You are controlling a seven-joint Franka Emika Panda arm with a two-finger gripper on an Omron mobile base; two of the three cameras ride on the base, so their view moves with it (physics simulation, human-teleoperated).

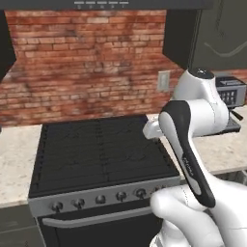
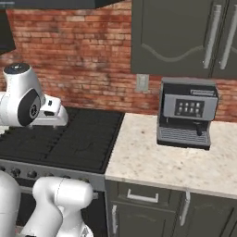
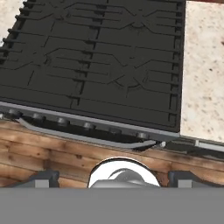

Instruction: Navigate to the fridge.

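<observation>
The fridge is out of view. My arm is folded over a black stove, with the hand held above its right side. In the hand view my gripper looks down on the stove top and its row of knobs. The two dark fingertips stand wide apart, open, with nothing between them.
A grey coffee machine stands on the speckled counter right of the stove, below dark wall cabinets. More counter lies left of the stove. A brick wall closes the back. Wooden floor runs before the oven.
</observation>
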